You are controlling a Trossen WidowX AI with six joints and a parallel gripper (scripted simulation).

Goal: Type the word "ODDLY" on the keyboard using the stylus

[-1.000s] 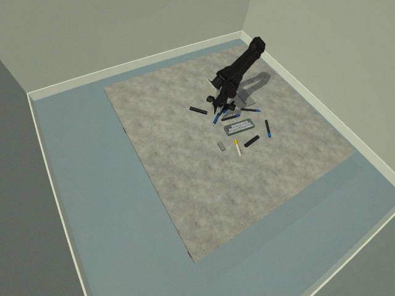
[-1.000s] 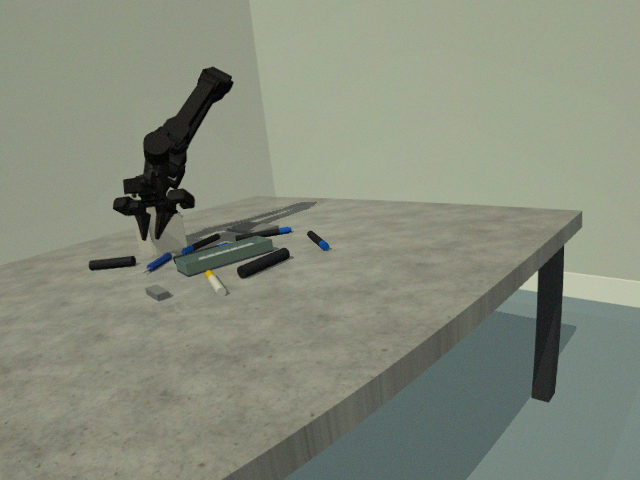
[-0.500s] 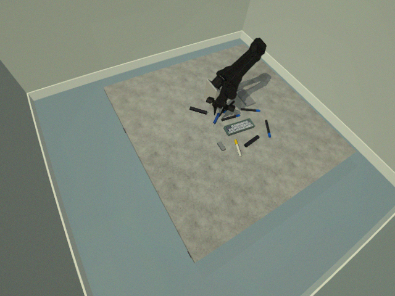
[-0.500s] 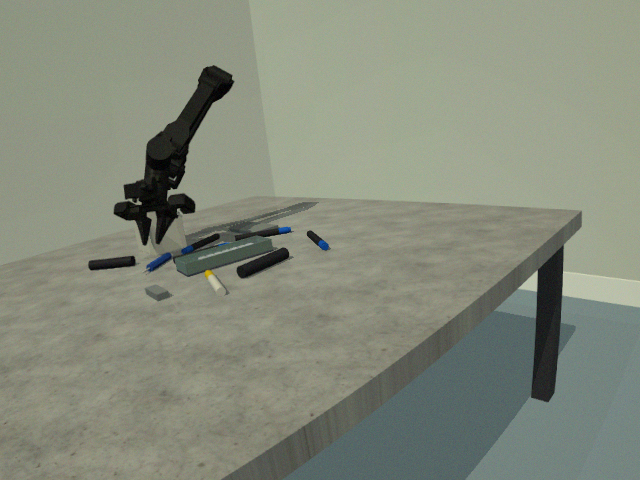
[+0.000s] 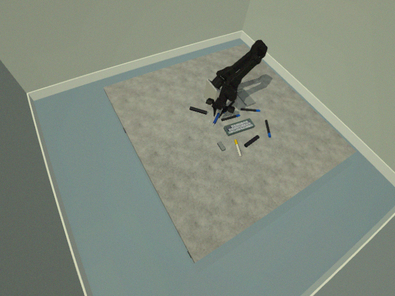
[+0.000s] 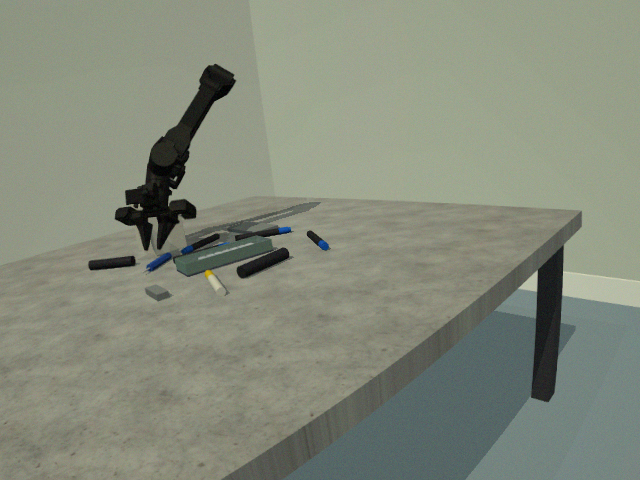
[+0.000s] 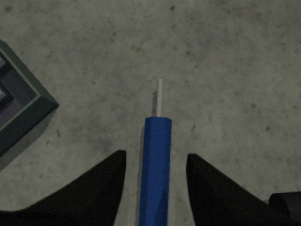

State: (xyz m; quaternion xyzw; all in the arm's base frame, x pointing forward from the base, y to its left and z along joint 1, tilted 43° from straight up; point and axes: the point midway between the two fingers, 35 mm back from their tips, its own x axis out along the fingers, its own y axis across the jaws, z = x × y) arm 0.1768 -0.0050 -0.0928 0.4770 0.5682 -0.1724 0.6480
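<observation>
The blue stylus (image 5: pixel 216 118) (image 6: pixel 158 261) (image 7: pixel 157 137) lies on the desk beside the keyboard, its thin pale tip pointing away from the arm. My gripper (image 5: pixel 217 116) (image 6: pixel 153 250) (image 7: pixel 156 160) is partly open above the stylus. In the wrist view one finger is on each side of the blue barrel, with a gap on both sides, and neither touches it. The green keyboard (image 5: pixel 239 126) (image 6: pixel 222 258) (image 7: pixel 28 120) lies close by; only one corner shows at the left of the wrist view, and its letters cannot be read there.
A black cylinder (image 5: pixel 198 110) (image 6: pixel 112 262) (image 7: pixel 287 207) lies on the stylus's other side. Blue-and-black pens lie behind and beside the keyboard. In front are a thick black cylinder (image 5: pixel 251 140) (image 6: pixel 263 262), a yellow-and-white marker (image 5: pixel 238 148) (image 6: pixel 215 283) and a grey block (image 5: pixel 221 146) (image 6: pixel 157 292). A pale panel stands behind the gripper.
</observation>
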